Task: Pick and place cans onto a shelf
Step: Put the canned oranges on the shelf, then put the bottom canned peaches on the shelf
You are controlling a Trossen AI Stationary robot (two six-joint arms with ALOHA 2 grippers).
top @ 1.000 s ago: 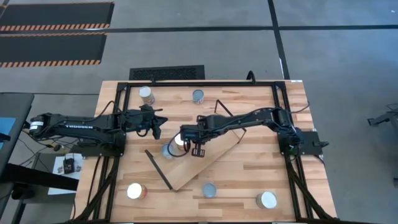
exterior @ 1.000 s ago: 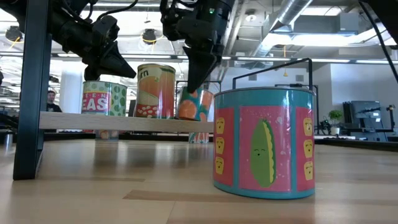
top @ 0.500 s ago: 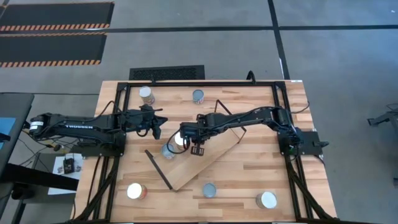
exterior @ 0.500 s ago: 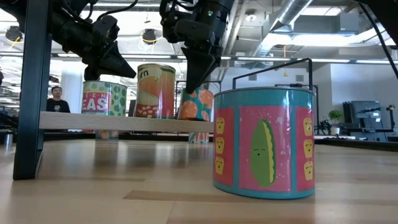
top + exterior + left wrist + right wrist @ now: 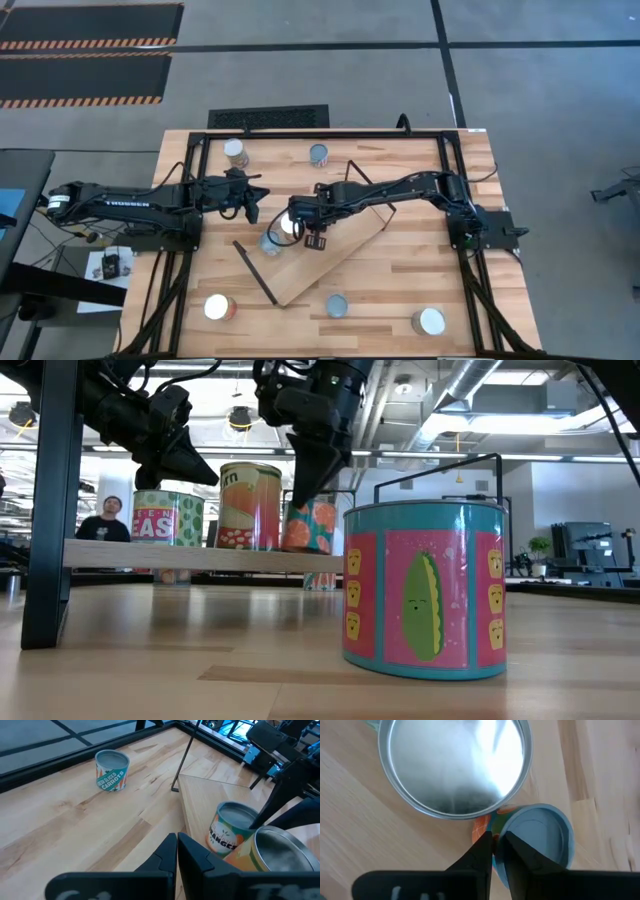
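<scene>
1. Now the right gripper (image 5: 302,230), fingers slightly apart and holding nothing, hovers over the shelf (image 5: 335,255).
2. Just beside its tips stand two cans (image 5: 452,765) (image 5: 535,842).
3. Left gripper (image 5: 254,204), fingers together, waits nearby.

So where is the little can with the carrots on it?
In the high view, the small orange-and-white carrots can stands on the tabletop near the far edge, beside a white-topped can on its left, beyond the long light-wood shelf.
</scene>
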